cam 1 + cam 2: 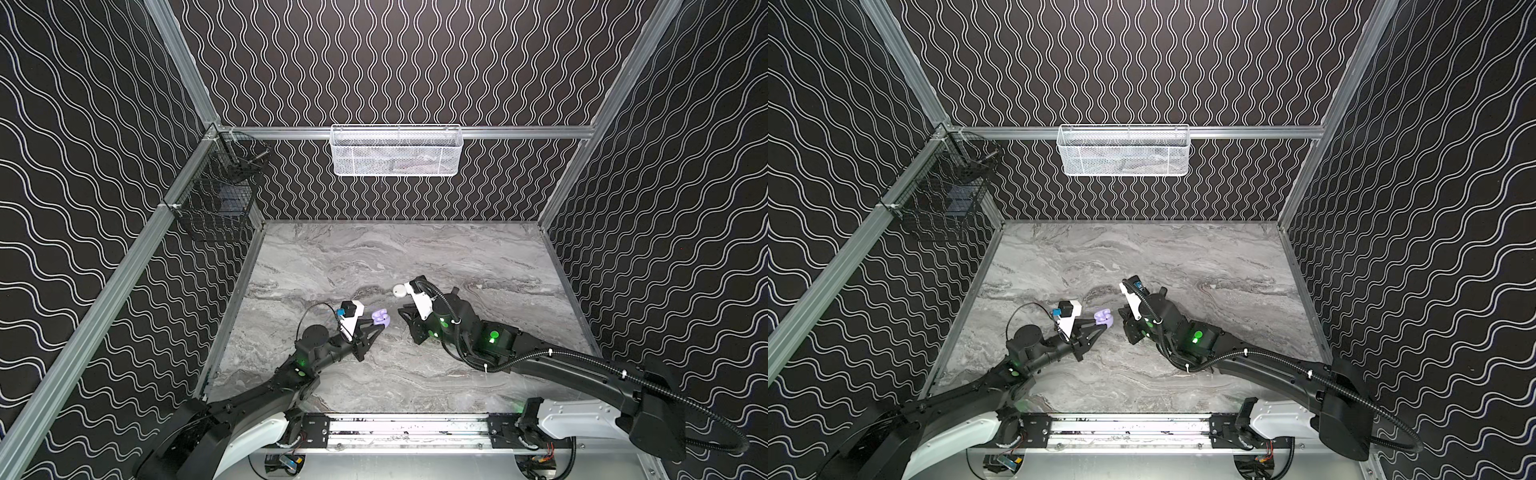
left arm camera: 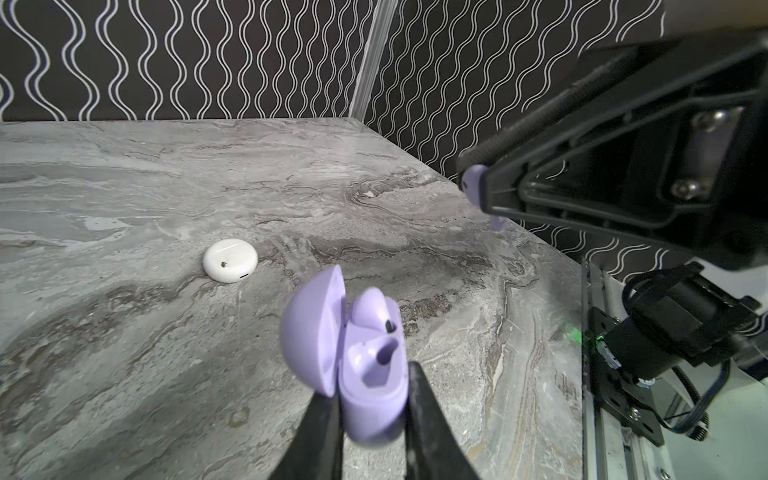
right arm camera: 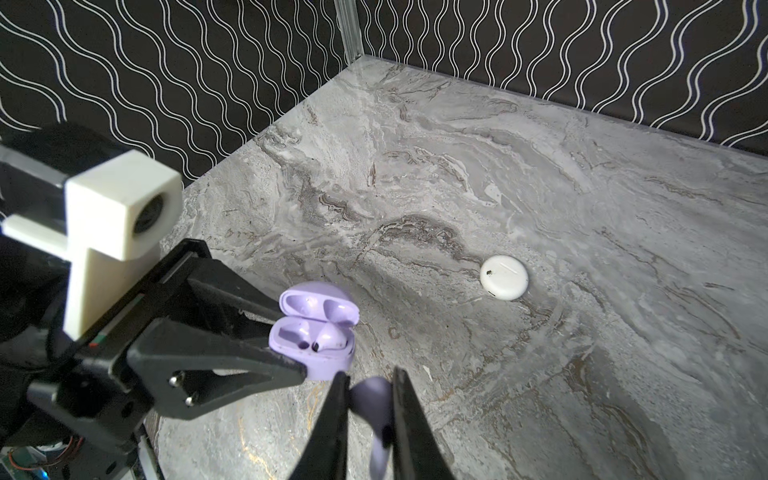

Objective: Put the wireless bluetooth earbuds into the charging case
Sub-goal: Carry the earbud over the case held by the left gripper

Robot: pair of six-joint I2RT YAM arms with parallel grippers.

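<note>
Currently, your left end effector (image 2: 372, 395) is clamped on the base of the lavender charging case (image 2: 374, 411), with one finger on each side. The case lid stands open. One seated earbud (image 2: 372, 305) occupies a socket in the case, and the neighbouring socket (image 3: 291, 332) is unfilled.

Your right end effector (image 3: 370, 386) is clamped on a second lavender earbud (image 3: 372, 399). The round head sits between the fingers and the stem pokes out past a finger edge in the left wrist view. This earbud hangs just beside the open case and does not touch it.

A white case (image 1: 400, 289) lies closed on the worktop (image 1: 457, 257), farther toward the back wall and apart from the lavender case.
</note>
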